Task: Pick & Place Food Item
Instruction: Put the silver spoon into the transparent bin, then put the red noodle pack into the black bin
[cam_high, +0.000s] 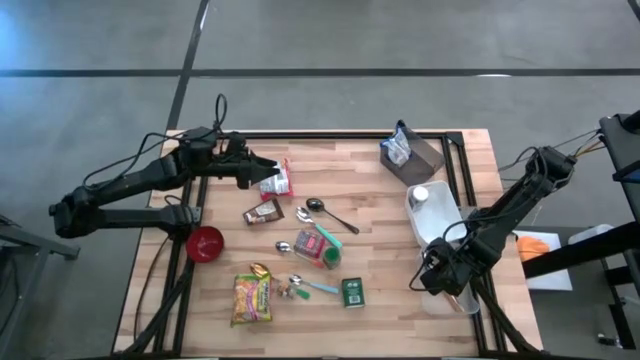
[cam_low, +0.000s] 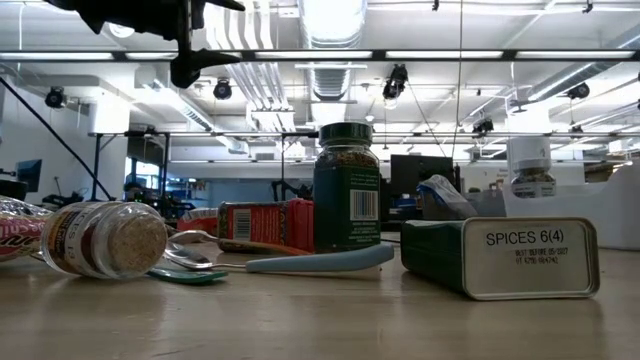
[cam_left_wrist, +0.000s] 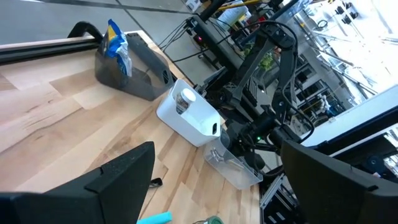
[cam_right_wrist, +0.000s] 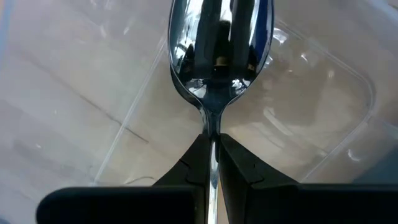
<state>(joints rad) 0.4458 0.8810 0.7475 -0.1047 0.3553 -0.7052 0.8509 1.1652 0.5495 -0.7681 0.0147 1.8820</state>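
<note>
My right gripper (cam_right_wrist: 213, 155) is at the table's right near corner, shut on a shiny metal spoon (cam_right_wrist: 221, 43). The spoon's bowl is over a clear plastic container (cam_right_wrist: 323, 106); the same clear container (cam_high: 455, 300) shows in the high view. My left gripper (cam_high: 262, 176) hangs open high over the far left of the table, above a red-and-white packet (cam_high: 279, 181) lying on the wood. Nothing is between its fingers in the left wrist view. Food packets, jars and other spoons lie in the middle of the table. My right gripper pinches the spoon's thin neck (cam_right_wrist: 213, 127), just behind the bowl, between its two fingertips. The fingers point down from above and run along the spoon. The bowl reaches out past the fingertips toward the clear container's floor; whether it touches the floor I cannot tell.
A white tub (cam_high: 432, 210) and a dark bin (cam_high: 412, 155) stand far right. A red bowl (cam_high: 205, 243) stands at the left; a noodle packet (cam_high: 252, 297), brown packet (cam_high: 263, 212), green tin (cam_high: 351, 291), green jar (cam_low: 346, 187) and loose spoons (cam_high: 330, 212) fill the middle.
</note>
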